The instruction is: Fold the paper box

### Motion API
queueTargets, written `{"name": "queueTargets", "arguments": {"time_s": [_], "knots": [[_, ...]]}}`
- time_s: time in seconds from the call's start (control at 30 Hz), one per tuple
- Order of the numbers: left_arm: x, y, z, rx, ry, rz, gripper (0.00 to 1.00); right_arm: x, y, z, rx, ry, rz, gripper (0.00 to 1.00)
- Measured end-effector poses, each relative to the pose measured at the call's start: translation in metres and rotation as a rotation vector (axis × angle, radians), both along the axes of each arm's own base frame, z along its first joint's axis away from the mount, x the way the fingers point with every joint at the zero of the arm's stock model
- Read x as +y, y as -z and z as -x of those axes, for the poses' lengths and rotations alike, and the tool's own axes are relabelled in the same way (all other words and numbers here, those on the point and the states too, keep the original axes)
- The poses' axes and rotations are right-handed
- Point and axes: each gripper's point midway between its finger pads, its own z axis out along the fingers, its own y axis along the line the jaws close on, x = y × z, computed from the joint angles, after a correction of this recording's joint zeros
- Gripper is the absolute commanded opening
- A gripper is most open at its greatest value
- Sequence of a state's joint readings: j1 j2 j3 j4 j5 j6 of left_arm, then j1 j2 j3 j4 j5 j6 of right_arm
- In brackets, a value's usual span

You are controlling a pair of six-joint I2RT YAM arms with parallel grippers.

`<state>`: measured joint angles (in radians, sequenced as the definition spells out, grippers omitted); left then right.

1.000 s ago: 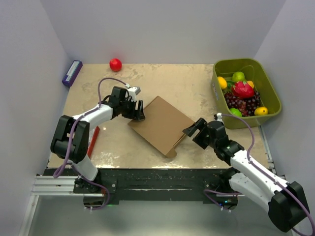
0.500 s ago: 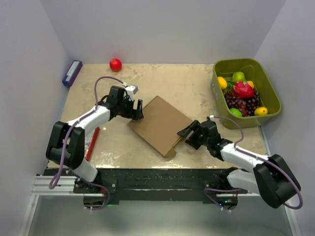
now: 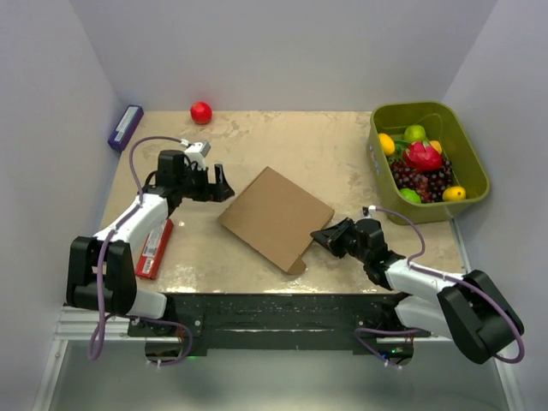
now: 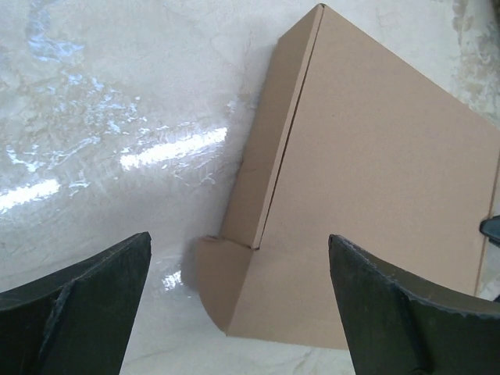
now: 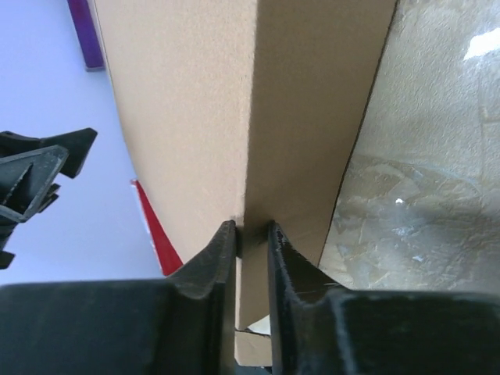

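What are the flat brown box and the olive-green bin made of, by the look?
The flat brown box looks like thin cardboard: matte, uniform kraft brown, with crisp fold creases and a bent flap showing in the left wrist view. The olive-green bin is probably moulded plastic: smooth single-colour walls, rounded corners and a lipped rim. Neither can be confirmed from looks alone.

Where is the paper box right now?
In the top view the paper box lies centrally on the table: the right gripper pinches its right edge, and the open left gripper sits just off its left corner.
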<state>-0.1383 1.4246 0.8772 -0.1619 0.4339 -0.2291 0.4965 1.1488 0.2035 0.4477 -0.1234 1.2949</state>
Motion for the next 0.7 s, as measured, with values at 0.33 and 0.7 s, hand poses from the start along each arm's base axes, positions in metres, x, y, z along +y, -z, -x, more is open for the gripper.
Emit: {"name": "queueTargets", "arguments": {"time_s": [0.33,0.7], "knots": [[-0.018,-0.004,0.008,0.018,0.080,0.099,1.00,-0.004,-0.001,0.004,-0.017,0.012,-0.012,0.05],[-0.041,0.022,0.015,0.145,0.150,0.234,1.00,-0.010,-0.001,0.008,-0.023,0.028,-0.004,0.02]]}}
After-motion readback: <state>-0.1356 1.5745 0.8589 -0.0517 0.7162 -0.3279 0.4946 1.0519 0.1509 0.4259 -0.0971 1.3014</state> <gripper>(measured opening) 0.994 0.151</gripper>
